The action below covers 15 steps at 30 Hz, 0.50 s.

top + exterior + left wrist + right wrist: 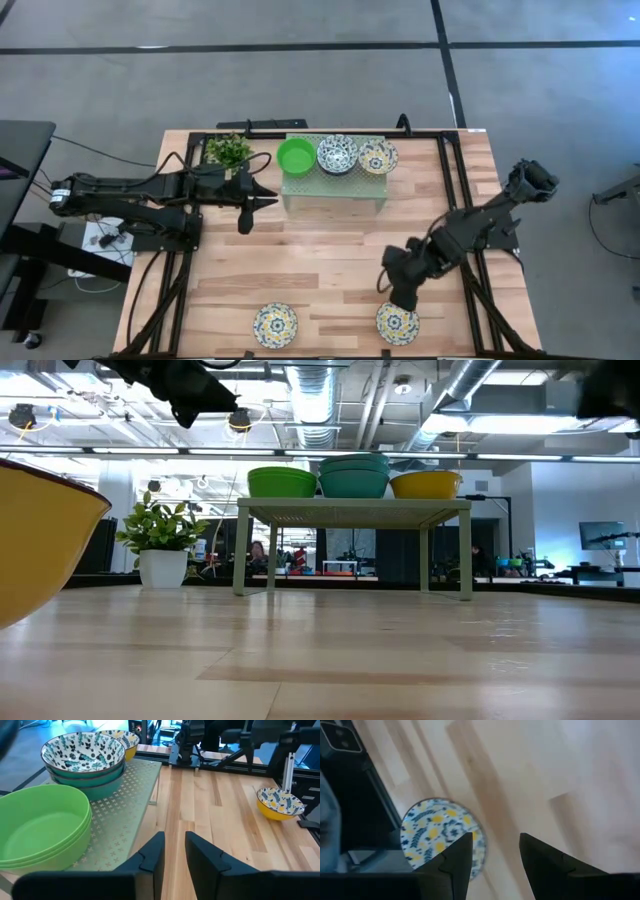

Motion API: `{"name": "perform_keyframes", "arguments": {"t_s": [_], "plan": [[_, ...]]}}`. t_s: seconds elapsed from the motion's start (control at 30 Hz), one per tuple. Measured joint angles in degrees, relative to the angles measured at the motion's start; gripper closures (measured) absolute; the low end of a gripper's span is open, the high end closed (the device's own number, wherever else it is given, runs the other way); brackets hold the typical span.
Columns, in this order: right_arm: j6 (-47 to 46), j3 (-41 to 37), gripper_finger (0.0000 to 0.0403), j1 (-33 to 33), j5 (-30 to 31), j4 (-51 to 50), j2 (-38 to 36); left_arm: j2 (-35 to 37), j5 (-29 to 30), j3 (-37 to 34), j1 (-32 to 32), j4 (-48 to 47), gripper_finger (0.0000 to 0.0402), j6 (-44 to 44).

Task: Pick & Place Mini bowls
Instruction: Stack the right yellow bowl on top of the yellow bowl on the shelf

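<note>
A pale green rack [334,190] at the far middle carries a stack of plain green bowls [295,156], a stack of white-and-blue bowls [337,154] and a yellow-and-blue bowl [378,156]. The same stacks show in the left wrist view: green bowls [40,827], white-and-blue bowls [82,752]. Two yellow-and-blue bowls rest on the table near its near edge, one [274,325] left of the other [397,323]. My left gripper [252,203] [174,852] hovers left of the rack, slightly open. My right gripper [402,296] [495,847] is open above the table beside the right near bowl [440,837].
A small potted plant [229,151] stands at the rack's left end. Black frame rails [455,200] run along the table's sides. In the low view a yellow bowl [40,550] looms at the left. Bare wood [320,260] lies between the rack and the near bowls.
</note>
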<state>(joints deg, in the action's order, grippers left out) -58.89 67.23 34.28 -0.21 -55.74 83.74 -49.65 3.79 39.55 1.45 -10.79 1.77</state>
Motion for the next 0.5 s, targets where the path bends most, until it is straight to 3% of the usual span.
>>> {"name": "perform_keyframes", "arguments": {"t_s": [0.17, 0.5], "plan": [[-6.6, -6.7, 0.0244, 4.2, 0.0, 9.7, 0.0, 0.0, 0.0, 0.0, 0.0, 0.2, 0.0325, 0.0], [-12.2, -13.3, 0.0244, 6.5, 0.0, 12.7, 0.0, 0.0, 0.0, 0.0, 0.0, 0.6, 0.0325, 0.0]]}}
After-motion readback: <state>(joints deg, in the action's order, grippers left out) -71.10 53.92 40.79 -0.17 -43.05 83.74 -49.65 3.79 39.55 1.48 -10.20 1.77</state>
